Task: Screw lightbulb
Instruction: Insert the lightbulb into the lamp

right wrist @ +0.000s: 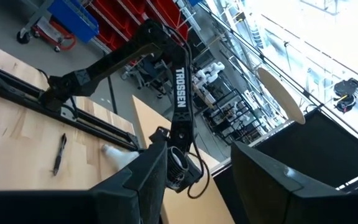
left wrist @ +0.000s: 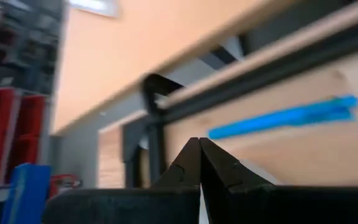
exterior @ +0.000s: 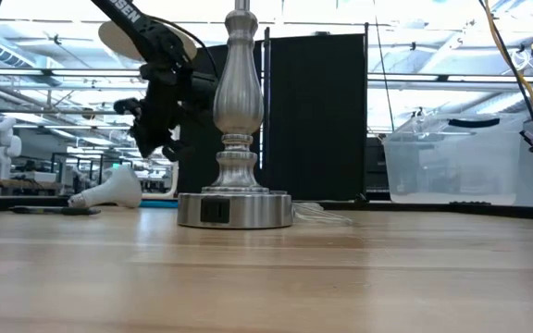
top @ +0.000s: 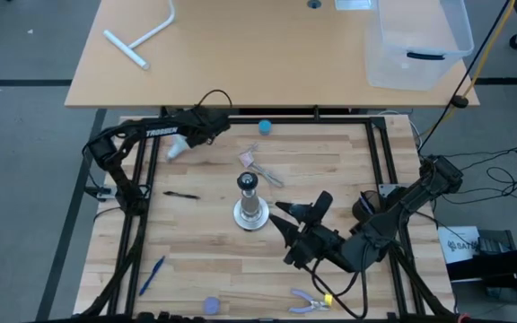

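Wood table [top: 205, 260] | lightbulb [top: 177, 150] lying flat; left hand [top: 210, 133] together; right hand [top: 285, 218] apart

We see two black, matte arms built of slim links and blocky joints. The left arm [top: 142, 135] carries white "TROSSEN" lettering along its link, and thin black cables loop out near its wrist. The right arm [top: 402, 206] is equally dark, with cables trailing off at its base. Each ends in two black, wedge-shaped fingers [left wrist: 191, 165] with notched inner edges.
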Available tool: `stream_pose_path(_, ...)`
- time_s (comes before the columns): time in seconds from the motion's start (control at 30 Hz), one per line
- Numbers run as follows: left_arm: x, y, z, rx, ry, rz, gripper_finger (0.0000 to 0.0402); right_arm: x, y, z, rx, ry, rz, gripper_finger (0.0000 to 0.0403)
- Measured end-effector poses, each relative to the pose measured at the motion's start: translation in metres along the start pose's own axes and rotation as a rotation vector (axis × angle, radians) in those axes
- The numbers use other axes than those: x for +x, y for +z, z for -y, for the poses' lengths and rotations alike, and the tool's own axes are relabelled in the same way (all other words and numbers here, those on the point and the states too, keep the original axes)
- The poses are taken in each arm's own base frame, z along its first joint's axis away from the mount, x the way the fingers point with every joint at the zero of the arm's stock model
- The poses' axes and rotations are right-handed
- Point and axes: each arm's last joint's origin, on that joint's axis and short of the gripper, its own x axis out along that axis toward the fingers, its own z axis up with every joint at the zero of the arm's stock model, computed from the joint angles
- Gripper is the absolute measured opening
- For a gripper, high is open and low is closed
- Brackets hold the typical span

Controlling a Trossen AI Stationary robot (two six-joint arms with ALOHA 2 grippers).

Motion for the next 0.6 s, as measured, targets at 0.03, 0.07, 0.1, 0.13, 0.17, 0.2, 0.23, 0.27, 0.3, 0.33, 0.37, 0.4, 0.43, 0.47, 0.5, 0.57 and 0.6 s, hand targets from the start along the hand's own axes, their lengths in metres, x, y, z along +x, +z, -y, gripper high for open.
stream_pose_path(0.03, 0.0, 0.0, -0.001, -0.008, 0.017, 0.007, 0.0, 0.001, 0.0, 0.0, 0.0, -0.001, -0.002, 0.0171)
stream_pose_path(0.07, -0.001, -0.001, -0.001, -0.013, 0.022, 0.002, 0.0, 0.002, -0.001, 0.001, -0.001, -0.004, -0.005, 0.0171)
stream_pose_path(0.1, -0.001, -0.003, -0.002, -0.01, 0.015, -0.017, 0.0, 0.003, -0.001, 0.001, -0.004, -0.004, -0.006, 0.0171)
stream_pose_path(0.13, -0.001, -0.005, -0.002, -0.006, -0.005, -0.045, 0.0, 0.004, -0.002, 0.001, -0.007, -0.006, -0.01, 0.0171)
stream_pose_path(0.17, -0.001, -0.006, -0.002, -0.007, -0.026, -0.072, 0.0, 0.005, -0.002, 0.001, -0.011, -0.007, -0.013, 0.0171)
stream_pose_path(0.2, -0.001, -0.009, -0.001, 0.0, -0.039, -0.087, 0.0, 0.006, -0.003, 0.001, -0.017, -0.008, -0.018, 0.0171)
stream_pose_path(0.23, -0.002, -0.012, 0.001, 0.015, -0.044, -0.096, 0.0, 0.008, -0.004, 0.001, -0.022, -0.01, -0.022, 0.0171)
stream_pose_path(0.27, -0.003, -0.016, 0.003, 0.036, -0.046, -0.102, 0.0, 0.009, -0.004, 0.001, -0.024, -0.012, -0.026, 0.0171)
stream_pose_path(0.3, -0.004, -0.019, 0.004, 0.061, -0.047, -0.103, 0.0, 0.011, -0.005, 0.002, -0.028, -0.014, -0.03, 0.0171)
stream_pose_path(0.33, -0.007, -0.022, 0.007, 0.095, -0.051, -0.096, 0.0, 0.012, -0.006, 0.002, -0.036, -0.016, -0.037, 0.0171)
stream_pose_path(0.37, -0.011, -0.026, 0.011, 0.131, -0.049, -0.078, 0.0, 0.013, -0.007, 0.001, -0.047, -0.015, -0.042, 0.0171)
stream_pose_path(0.4, -0.016, -0.028, 0.014, 0.163, -0.032, -0.046, 0.0, 0.015, -0.009, 0.001, -0.059, -0.014, -0.048, 0.0171)
stream_pose_path(0.43, -0.024, -0.031, 0.016, 0.18, -0.017, -0.002, 0.0, 0.016, -0.01, 0.001, -0.068, -0.015, -0.053, 0.0171)
stream_pose_path(0.47, -0.033, -0.033, 0.017, 0.188, -0.005, 0.055, 0.0, 0.018, -0.01, 0.001, -0.074, -0.016, -0.057, 0.0171)
stream_pose_path(0.5, -0.044, -0.034, 0.018, 0.184, -0.002, 0.118, 0.0, 0.02, -0.011, 0.002, -0.077, -0.02, -0.062, 0.0171)
stream_pose_path(0.57, -0.065, -0.035, 0.017, 0.175, -0.033, 0.219, 0.0, 0.024, -0.013, 0.003, -0.086, -0.028, -0.072, 0.0171)
stream_pose_path(0.6, -0.075, -0.035, 0.016, 0.172, -0.063, 0.257, 0.0, 0.026, -0.014, 0.004, -0.094, -0.03, -0.077, 0.0171)
